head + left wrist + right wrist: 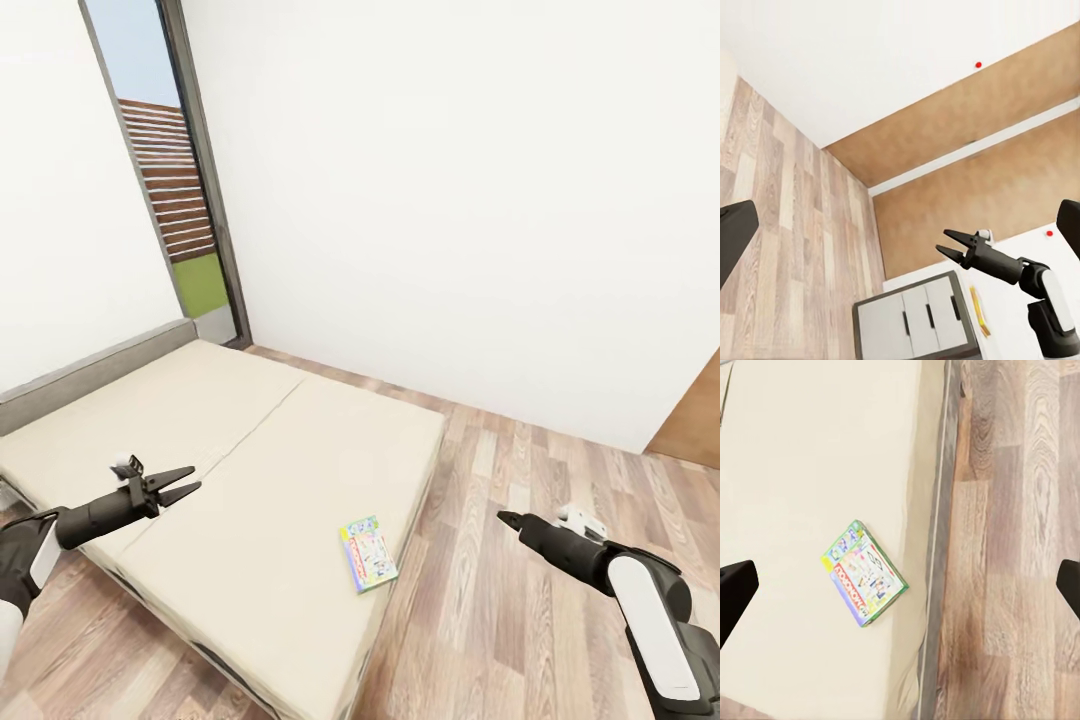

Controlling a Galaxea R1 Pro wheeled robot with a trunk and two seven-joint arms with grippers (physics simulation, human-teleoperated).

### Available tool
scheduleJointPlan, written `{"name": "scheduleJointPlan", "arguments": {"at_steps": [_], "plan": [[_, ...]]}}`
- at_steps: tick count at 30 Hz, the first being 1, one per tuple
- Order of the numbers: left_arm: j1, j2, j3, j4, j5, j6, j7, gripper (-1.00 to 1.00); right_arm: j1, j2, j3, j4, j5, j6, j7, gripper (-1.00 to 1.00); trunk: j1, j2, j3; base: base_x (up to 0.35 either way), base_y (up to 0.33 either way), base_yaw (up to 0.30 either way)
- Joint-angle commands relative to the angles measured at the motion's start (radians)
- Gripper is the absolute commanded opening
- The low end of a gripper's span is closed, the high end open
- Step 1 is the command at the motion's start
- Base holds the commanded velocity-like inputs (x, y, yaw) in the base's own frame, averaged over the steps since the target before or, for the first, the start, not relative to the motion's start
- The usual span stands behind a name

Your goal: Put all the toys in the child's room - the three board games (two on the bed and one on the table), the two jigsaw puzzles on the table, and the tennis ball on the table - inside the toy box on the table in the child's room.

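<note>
Risk first, biggest to smallest. Bed was wide and low, w/ the one visible board game lying flat near its foot-side edge, close to the wood floor. A thin flat box on soft mattress gives little to bite on; I judged a pinch from above could just press it in or skate it off the edge onto the floor. A sideways push from the right would shove it further onto the mattress instead.

Right end effector hovered over the floor, beside the bed, fingers spread wide per its wrist view, gripping nothing. Game sat ahead of it and lower, well apart, roughly between the two finger tips in that view, so approach line looked ok but reach not yet made.

Left end effector hung over the mattress, jaws parted, empty, well apart from the game on its other side. Left wrist view showed the right end effector above a white worktop w/ drawers.
</note>
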Motion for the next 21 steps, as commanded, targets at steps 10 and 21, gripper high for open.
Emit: {"name": "scheduleJointPlan", "arguments": {"at_steps": [10, 21], "plan": [[-0.001, -0.001, 0.0, 0.0, -0.001, 0.011, -0.003, 1.0, -0.001, -0.001, 0.001, -0.001, -0.01, 0.003, -0.009, 1.0, 0.001, -0.002, -0.002, 0.005, -0.094, 0.028], [-0.001, -0.001, 0.0, 0.0, -0.001, 0.01, -0.003, 1.0, -0.001, 0.001, 0.002, -0.001, -0.009, 0.003, -0.009, 1.0, 0.001, -0.002, -0.002, 0.0, -0.084, 0.117]]}}
